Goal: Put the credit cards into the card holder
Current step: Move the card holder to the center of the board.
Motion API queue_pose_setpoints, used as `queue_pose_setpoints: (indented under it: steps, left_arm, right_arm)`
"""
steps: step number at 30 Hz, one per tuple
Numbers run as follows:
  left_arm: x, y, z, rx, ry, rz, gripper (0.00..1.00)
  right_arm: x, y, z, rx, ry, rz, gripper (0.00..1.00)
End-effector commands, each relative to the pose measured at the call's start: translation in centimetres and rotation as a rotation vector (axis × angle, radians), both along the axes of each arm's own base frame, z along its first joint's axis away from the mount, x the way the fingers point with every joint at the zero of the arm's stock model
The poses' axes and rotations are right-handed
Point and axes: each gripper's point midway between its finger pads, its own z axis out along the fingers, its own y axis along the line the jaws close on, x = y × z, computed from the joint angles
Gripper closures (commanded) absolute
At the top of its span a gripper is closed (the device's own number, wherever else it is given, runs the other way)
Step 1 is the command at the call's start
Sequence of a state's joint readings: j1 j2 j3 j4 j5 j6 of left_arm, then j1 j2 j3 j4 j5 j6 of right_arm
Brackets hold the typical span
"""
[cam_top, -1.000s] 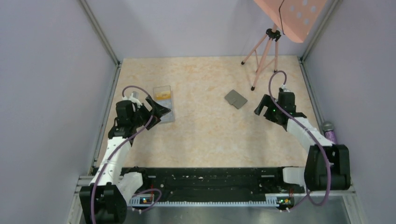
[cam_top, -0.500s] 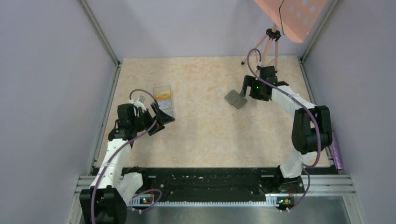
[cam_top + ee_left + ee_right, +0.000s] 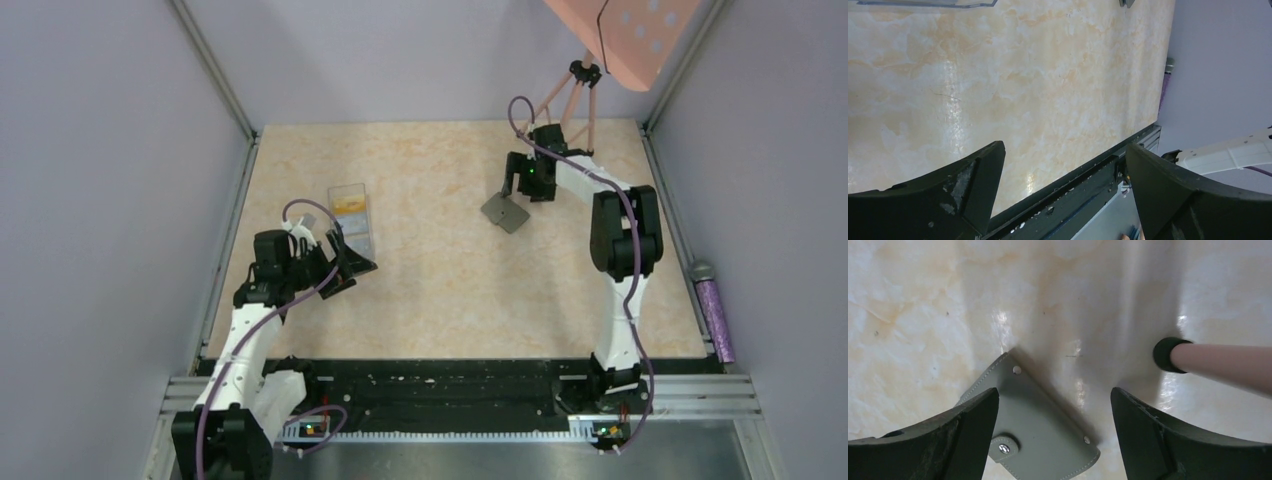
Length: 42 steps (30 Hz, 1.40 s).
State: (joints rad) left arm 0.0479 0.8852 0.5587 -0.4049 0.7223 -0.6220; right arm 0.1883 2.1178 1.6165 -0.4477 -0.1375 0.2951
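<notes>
The card holder (image 3: 505, 212) is a closed dark grey wallet lying flat on the table at the far right. In the right wrist view the card holder (image 3: 1043, 435) shows its snap tab. My right gripper (image 3: 512, 186) is open and empty, just beyond the wallet. In its own view the right gripper (image 3: 1054, 396) has its jaws wide, hovering over the wallet's far corner. The credit cards (image 3: 348, 207) show as yellow and pale blue-grey inside a clear plastic box (image 3: 353, 232) at the left. My left gripper (image 3: 352, 264) is open and empty, near the box's near end; its own view (image 3: 1063, 150) shows mostly bare table.
A pink tripod (image 3: 566, 112) stands at the far right; one rubber foot (image 3: 1167, 354) is close beside my right gripper. A pink panel (image 3: 625, 35) hangs above it. A purple cylinder (image 3: 715, 312) lies along the right wall. Metal frame rails border the table.
My right arm has swung from the right side toward the far end and now hovers at the wallet. My left gripper has drifted a little nearer and to the right of the clear box.
</notes>
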Motion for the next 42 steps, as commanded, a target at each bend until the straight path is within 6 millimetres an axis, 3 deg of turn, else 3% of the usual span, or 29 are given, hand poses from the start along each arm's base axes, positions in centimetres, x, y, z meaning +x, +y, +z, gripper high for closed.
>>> queue_pose_setpoints:
  steps: [1,8,18,20,24,27,33,42]
  left_arm:
    - [-0.1,-0.4,0.6,-0.013,-0.040,-0.024,0.05]
    - [0.2,-0.4,0.5,-0.020,-0.021,-0.020,0.06]
    - [0.9,-1.2,0.0,-0.057,0.011,-0.003,0.08]
    - [0.8,-2.5,-0.4,-0.057,0.023,-0.028,0.08]
    - [0.7,-5.2,-2.6,-0.029,0.120,-0.060,0.08]
    - [0.7,-8.2,-3.6,0.000,0.168,-0.102,0.09]
    - [1.6,-13.2,-5.6,0.059,0.254,-0.166,0.15]
    - [3.7,-16.9,-8.9,0.106,0.328,-0.185,0.26]
  right_arm:
    - [-1.6,2.3,-1.9,0.002,0.099,0.089,0.20]
    - [-6.8,4.1,-3.9,0.034,0.192,0.170,0.45]
    - [-15.1,8.1,-2.0,0.155,0.247,0.242,0.72]
    - [-16.7,9.3,-1.6,0.182,0.259,0.263,0.77]
    - [-19.9,11.3,-0.6,0.280,0.296,0.257,0.77]
    - [-21.1,12.1,0.7,0.337,0.280,0.255,0.75]
    - [-20.9,11.3,2.1,0.342,0.232,0.225,0.62]
    - [-21.6,10.1,0.0,0.499,0.291,0.181,0.59]
